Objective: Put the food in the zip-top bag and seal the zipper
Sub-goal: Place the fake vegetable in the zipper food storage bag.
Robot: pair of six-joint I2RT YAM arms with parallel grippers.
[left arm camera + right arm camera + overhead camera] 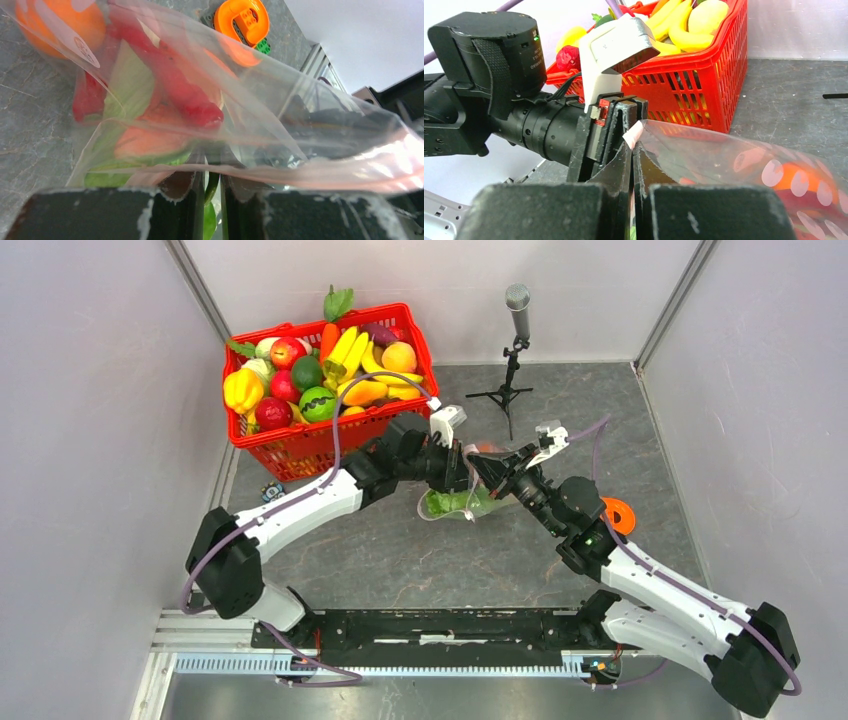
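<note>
Two robot arms meet near the middle of the grey worktop (400, 560), sharing a clear zip-top bag (452, 505). The left fingers (125, 215) are clenched on the bag's top edge, where the pink zipper (340, 172) runs across. The right fingers (549, 210) are pinched shut on the same edge, just beside them. Inside the bag lie a green cabbage (445, 504), an orange (60, 25) and a long red pepper. A red basket (300, 445) of toy produce sits at the far left corner.
</note>
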